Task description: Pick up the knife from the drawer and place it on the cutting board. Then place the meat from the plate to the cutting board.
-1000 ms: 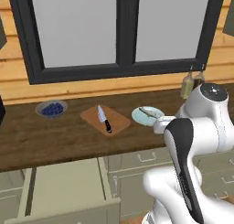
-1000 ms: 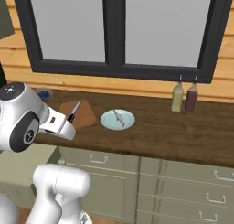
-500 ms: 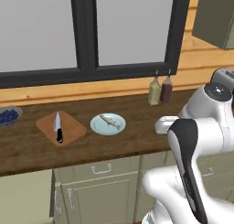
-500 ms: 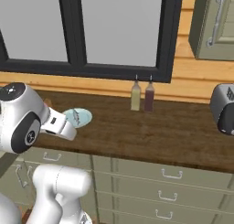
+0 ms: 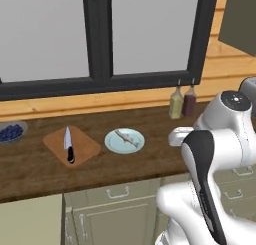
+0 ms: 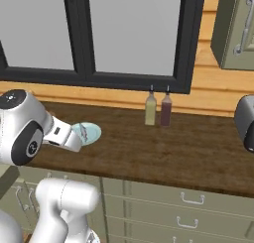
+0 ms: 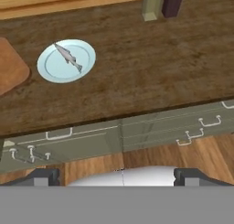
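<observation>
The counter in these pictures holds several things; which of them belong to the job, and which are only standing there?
Belong to the job:
- knife, lying on the board
- cutting board
- meat, on the plate
- plate

Only standing there:
- bowl of blue berries, left of the board
- two bottles at the wall
- dark appliance at the right edge

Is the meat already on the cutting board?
No, the meat lies on the plate; the cutting board holds just the knife.
</observation>
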